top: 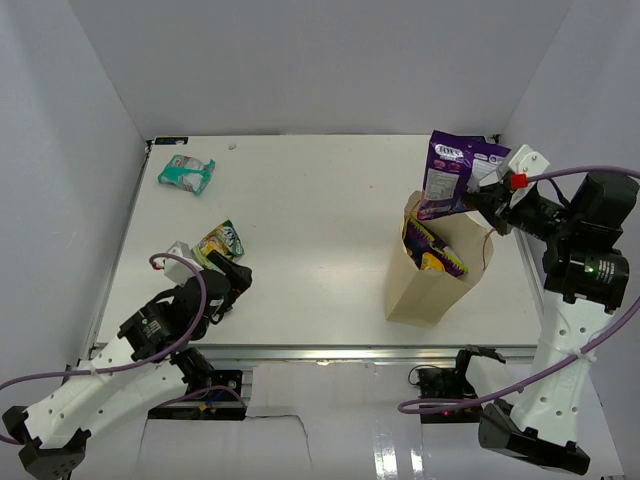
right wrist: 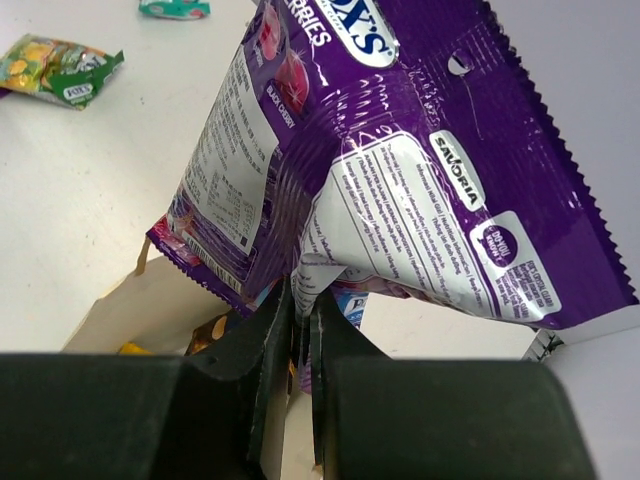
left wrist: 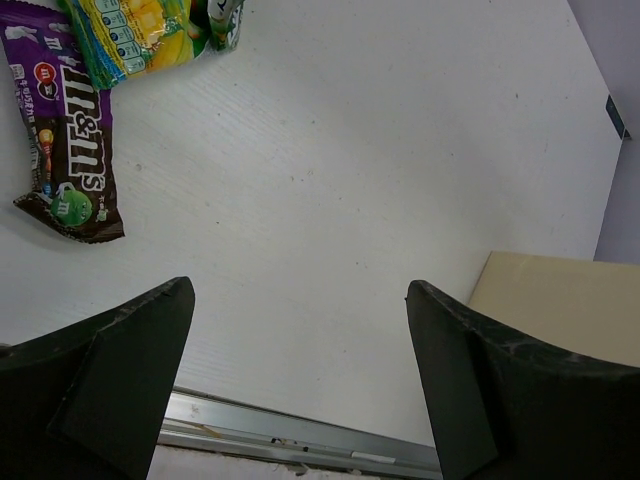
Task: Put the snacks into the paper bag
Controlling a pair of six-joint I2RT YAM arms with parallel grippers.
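At seven o'clock the left gripper [left wrist: 300,290] hovers wide open and empty near the glossy green-yellow snack packet [top: 220,242]. At three o'clock the right gripper [right wrist: 300,300] pinches the big dark-purple foil snack bag [right wrist: 400,150] by one edge above the mouth of the upright tan kraft-paper bag [top: 420,290], likely to drop it in. A teal-white packet [top: 187,173] lies far off at ten o'clock.

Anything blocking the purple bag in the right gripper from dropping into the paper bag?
Nothing visible in the gap. The purple bag, pinched by the right gripper, hangs over the open mouth of the paper bag. The packets already inside stick up near the rim and may crowd the entry.
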